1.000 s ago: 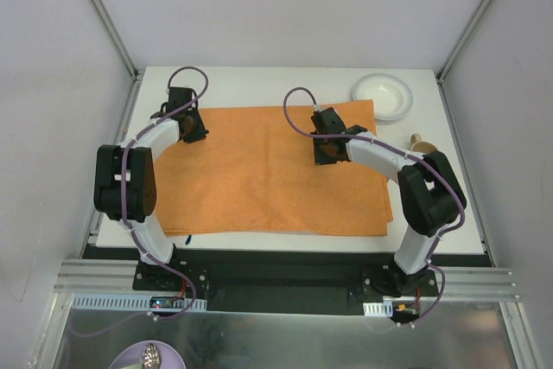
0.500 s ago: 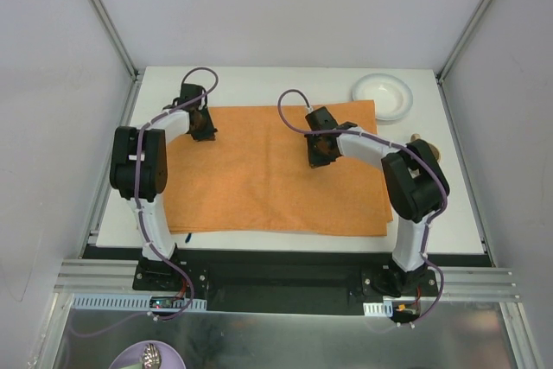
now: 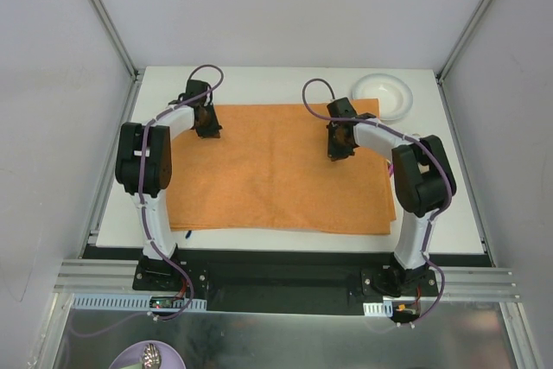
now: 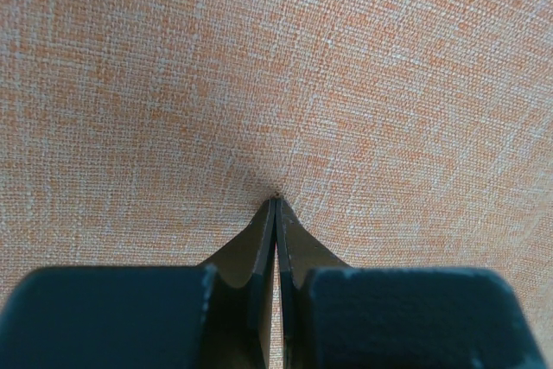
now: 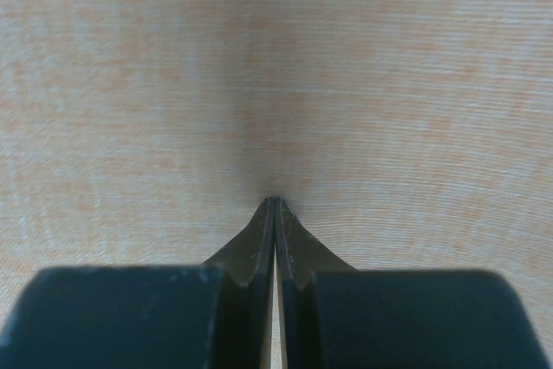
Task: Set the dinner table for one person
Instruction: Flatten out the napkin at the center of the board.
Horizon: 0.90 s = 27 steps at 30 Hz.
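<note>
An orange cloth placemat (image 3: 268, 174) lies spread flat over most of the white dinner table (image 3: 259, 82). My left gripper (image 3: 211, 130) is shut, its tips pressed down on the cloth near its far left corner. My right gripper (image 3: 336, 154) is shut too, tips down on the cloth in its far right part. In the left wrist view the left gripper (image 4: 275, 201) touches the weave of the placemat (image 4: 259, 66) with nothing between the jaws. The right wrist view shows the same: the right gripper (image 5: 275, 203) rests on the blurred placemat (image 5: 276, 66).
A white plate (image 3: 383, 95) sits at the table's far right corner, just beyond the cloth. Something small and blue (image 3: 185, 235) peeks out at the cloth's near left edge. White walls and metal rails (image 3: 117, 153) close in the table. A purple dish (image 3: 149, 358) lies below the arm bases.
Both shut grippers have slid over the cloth, both a little rightward. The cloth has shifted slightly rightward with them.
</note>
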Each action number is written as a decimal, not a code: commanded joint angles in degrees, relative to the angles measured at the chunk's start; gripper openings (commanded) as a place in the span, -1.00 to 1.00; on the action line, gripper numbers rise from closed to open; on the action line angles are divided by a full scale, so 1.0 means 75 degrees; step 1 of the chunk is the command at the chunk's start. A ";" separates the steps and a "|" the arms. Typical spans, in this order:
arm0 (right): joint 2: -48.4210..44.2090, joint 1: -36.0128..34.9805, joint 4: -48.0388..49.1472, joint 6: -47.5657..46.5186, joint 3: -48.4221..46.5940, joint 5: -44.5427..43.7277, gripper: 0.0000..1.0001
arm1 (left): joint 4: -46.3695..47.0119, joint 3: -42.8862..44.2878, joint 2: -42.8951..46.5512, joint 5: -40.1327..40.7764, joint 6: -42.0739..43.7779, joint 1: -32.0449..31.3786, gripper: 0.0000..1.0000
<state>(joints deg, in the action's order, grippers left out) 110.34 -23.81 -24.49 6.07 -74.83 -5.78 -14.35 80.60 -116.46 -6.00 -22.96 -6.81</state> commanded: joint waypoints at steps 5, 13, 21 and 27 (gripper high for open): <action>0.0229 0.0421 -0.0438 -0.0340 -0.0452 -0.0436 -0.98 | -0.0360 0.0726 -0.0467 -0.0243 0.0108 -0.0065 -1.00; -0.1163 0.0433 -0.0262 -0.0492 -0.0253 -0.0741 -0.98 | -0.0372 0.0527 0.0585 -0.0102 0.0178 -0.0076 -1.00; -0.2735 0.1053 -0.0274 -0.0071 -0.0570 -0.0940 -0.53 | -0.0372 0.0364 0.2027 -0.0372 0.0003 -0.0065 -0.94; -0.2550 0.3043 0.0707 0.0969 -0.0336 0.0989 -0.18 | -0.0255 -0.0268 0.3129 -0.0664 -0.0266 -0.0065 -0.52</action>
<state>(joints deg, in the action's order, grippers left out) 89.69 -9.02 -23.97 6.74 -78.28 -6.96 -16.51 82.04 -97.84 -8.54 -23.49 -6.81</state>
